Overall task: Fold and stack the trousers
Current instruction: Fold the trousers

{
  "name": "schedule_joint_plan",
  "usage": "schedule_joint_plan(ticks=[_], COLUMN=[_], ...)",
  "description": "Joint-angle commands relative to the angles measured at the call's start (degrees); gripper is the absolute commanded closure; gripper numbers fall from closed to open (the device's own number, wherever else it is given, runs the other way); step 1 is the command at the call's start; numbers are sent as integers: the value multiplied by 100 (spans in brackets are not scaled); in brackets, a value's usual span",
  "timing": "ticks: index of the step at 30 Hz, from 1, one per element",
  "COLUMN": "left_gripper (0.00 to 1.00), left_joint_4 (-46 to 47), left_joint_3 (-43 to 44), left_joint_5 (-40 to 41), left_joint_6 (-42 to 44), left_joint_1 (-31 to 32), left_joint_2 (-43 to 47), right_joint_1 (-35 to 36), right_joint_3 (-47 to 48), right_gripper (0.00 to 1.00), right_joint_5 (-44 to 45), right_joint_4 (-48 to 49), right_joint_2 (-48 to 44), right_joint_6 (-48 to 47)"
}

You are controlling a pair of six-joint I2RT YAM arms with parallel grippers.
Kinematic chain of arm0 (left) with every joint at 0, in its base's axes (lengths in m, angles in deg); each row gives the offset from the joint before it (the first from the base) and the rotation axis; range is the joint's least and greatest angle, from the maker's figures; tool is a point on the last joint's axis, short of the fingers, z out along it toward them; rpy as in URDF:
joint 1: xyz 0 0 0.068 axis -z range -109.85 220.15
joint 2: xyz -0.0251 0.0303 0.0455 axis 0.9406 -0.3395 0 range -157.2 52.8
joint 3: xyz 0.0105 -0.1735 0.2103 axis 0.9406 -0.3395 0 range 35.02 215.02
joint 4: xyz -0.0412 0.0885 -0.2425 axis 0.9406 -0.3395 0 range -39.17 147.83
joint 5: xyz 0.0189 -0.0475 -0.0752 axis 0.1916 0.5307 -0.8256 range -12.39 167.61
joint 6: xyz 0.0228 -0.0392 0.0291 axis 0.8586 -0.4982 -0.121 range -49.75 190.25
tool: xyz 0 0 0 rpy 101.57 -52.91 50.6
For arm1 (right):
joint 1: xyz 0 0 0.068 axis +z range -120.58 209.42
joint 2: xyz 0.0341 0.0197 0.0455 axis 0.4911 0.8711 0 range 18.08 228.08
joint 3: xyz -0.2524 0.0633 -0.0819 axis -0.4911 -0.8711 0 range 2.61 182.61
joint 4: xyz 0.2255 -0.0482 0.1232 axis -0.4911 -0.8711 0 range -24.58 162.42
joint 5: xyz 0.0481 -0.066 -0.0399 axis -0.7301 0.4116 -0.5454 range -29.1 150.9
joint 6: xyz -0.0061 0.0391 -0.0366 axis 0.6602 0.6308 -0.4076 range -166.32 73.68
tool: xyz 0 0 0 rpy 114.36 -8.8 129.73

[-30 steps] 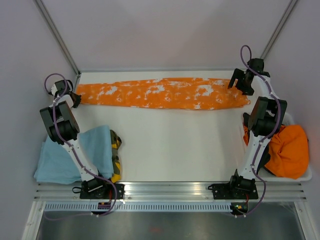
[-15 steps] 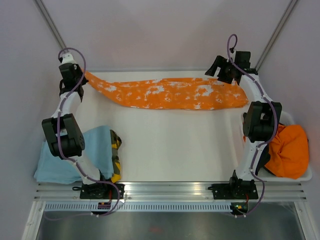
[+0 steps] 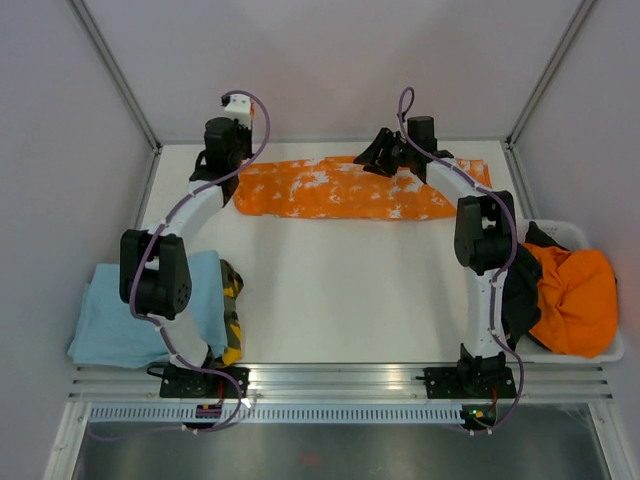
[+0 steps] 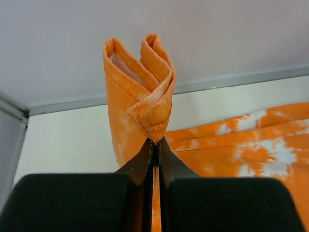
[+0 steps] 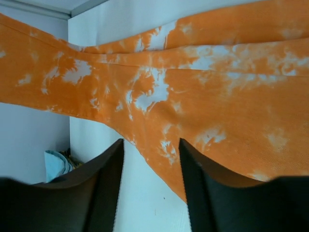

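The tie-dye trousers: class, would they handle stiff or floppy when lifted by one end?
Probably floppy: the trousers bunch into folds where the left gripper pinches them. Likely light: a thin pinch holds the end up.

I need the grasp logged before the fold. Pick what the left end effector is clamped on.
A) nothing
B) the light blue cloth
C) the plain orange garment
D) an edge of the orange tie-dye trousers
D: the left wrist view shows the left end effector pinched shut on a bunched, stitched edge of the orange tie-dye trousers.
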Motion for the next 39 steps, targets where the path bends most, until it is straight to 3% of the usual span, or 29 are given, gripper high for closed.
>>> schedule_joint_plan(ticks=[1, 4, 8, 12, 16, 39], left_gripper=[98, 98, 98, 98, 98, 98], left_joint_4=[457, 431, 273, -288, -615, -492], left_joint_3=[265, 362, 415, 1080, 1329, 1356], left_joint_5=[423, 564, 600, 1477, 1742, 1576], left_joint_6=[290, -68, -1071, -1581, -2617, -2804], left_joint_1=[490, 904, 1439, 1827, 1959, 2662], left_joint_2=[-219, -509, -904, -1633, -2039, -2250], right_joint_1=[-112, -217, -560, -894, -956, -1404], right_joint_3=[47, 21, -382, -586, -612, -1430], right_gripper=[49, 56, 56, 57, 55, 55], right_joint_5=[180, 620, 701, 604, 666, 683], right_joint_4=[390, -24, -131, -436, -851, -1018], right_joint_2=[56, -102, -392, -699, -902, -1412], right_joint_6=[703, 545, 597, 396, -114, -405])
